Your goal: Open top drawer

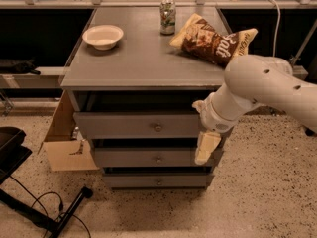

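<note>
The top drawer (pixel 124 125) is the uppermost grey front of the grey cabinet, with a small round metal knob (pixel 158 128) at mid-front and a dark gap above it. Two more grey drawers, the middle drawer (pixel 143 157) and the bottom drawer (pixel 148 181), sit below it, each with its own knob. My white arm (pixel 257 90) reaches in from the right. My cream-coloured gripper (pixel 205 148) hangs down in front of the cabinet's right edge, level with the top drawer, to the right of the top drawer's knob, not touching the knob.
On the cabinet top (pixel 143 58) stand a white bowl (pixel 102 35), a soda can (pixel 168 17) and a brown chip bag (pixel 215 39). An open cardboard box (pixel 67 143) leans at the cabinet's left. A black stand and cable (pixel 59 214) lie on the speckled floor at lower left.
</note>
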`<state>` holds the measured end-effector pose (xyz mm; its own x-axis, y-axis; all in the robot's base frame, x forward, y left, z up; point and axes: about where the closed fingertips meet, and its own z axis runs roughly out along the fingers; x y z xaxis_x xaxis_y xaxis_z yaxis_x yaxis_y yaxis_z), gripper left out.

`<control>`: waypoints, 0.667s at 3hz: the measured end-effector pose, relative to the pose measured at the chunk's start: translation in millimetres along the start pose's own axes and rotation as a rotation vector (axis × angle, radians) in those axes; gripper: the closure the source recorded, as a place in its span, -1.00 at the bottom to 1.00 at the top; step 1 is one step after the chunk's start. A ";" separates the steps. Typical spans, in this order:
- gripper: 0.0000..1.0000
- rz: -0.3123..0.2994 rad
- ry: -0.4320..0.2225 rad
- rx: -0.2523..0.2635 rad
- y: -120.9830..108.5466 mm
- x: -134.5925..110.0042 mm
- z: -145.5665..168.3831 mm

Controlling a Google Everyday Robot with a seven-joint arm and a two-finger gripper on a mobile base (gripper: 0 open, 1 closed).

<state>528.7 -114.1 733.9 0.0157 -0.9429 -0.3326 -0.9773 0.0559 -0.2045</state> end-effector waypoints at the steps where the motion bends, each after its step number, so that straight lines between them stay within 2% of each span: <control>1: -1.00 -0.003 0.027 0.015 -18.3 10.5 30.7; 2: -1.00 0.011 0.055 0.031 -36.1 19.2 51.2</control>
<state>575.1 -117.4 687.7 -0.0079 -0.9588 -0.2840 -0.9704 0.0759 -0.2294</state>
